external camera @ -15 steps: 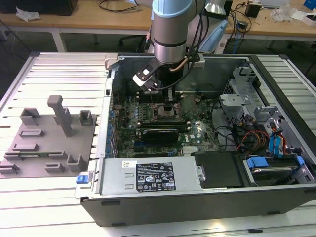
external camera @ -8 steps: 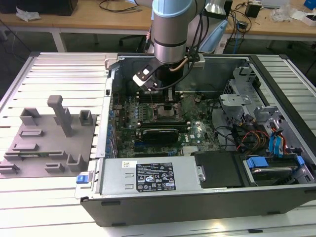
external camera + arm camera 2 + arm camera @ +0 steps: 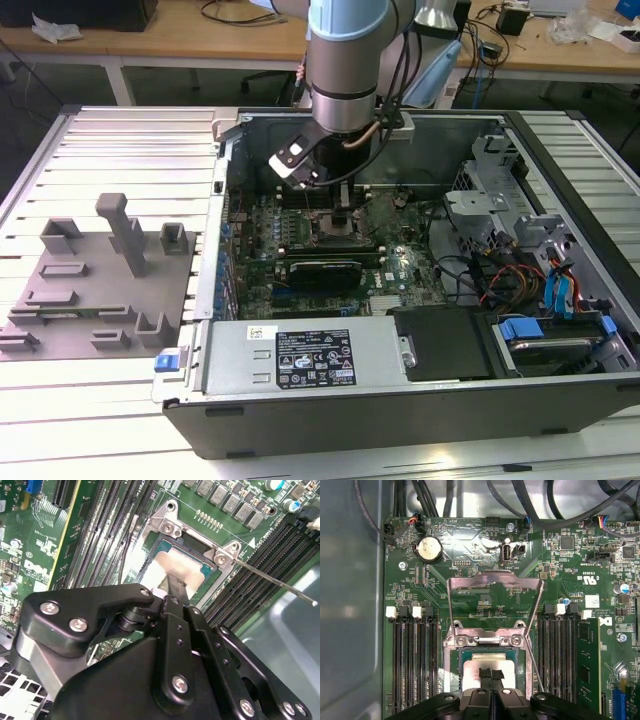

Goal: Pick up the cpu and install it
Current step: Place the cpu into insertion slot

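Gripper point(image 3: 491, 673), fingers together, sits atop the cpu point(image 3: 474, 672).

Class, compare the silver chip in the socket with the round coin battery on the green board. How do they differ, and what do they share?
The chip is square; the coin battery is round. The chip lies in the socket with the end effector right over it; the coin battery sits apart, uncovered. Both have shiny silver tops and lie flat on the green board.
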Controlling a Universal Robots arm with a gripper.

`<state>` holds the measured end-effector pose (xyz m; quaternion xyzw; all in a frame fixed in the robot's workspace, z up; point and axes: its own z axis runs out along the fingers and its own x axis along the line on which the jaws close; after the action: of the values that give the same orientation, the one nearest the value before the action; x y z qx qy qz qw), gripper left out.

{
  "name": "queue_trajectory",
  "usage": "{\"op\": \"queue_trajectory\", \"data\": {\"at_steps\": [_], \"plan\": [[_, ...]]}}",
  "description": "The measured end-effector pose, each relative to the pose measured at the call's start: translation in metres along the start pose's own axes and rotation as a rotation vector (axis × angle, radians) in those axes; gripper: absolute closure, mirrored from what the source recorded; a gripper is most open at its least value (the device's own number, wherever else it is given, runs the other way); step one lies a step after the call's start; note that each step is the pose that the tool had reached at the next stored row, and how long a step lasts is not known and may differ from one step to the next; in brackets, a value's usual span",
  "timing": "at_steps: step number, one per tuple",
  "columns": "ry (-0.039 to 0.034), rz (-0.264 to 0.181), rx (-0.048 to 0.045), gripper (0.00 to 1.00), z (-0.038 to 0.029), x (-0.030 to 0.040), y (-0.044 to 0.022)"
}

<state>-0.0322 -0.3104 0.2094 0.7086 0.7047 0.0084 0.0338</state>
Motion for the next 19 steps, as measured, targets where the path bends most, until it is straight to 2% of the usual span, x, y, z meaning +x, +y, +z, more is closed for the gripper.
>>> {"op": "queue_trajectory", "data": {"at_steps": [4,15,16,19], "plan": [[-0.0003,0.000,-0.0006,0.89,0.0045,0.0001,-0.0010],[-0.0002,0.000,-0.0007,0.89,0.0060,0.0002,-0.0011],[0.0015,0.000,-0.0016,0.89,0.0047,0.0004,-0.0008],[-0.0001,0.000,-0.0007,0.89,-0.0060,-0.0002,-0.0004]]}}
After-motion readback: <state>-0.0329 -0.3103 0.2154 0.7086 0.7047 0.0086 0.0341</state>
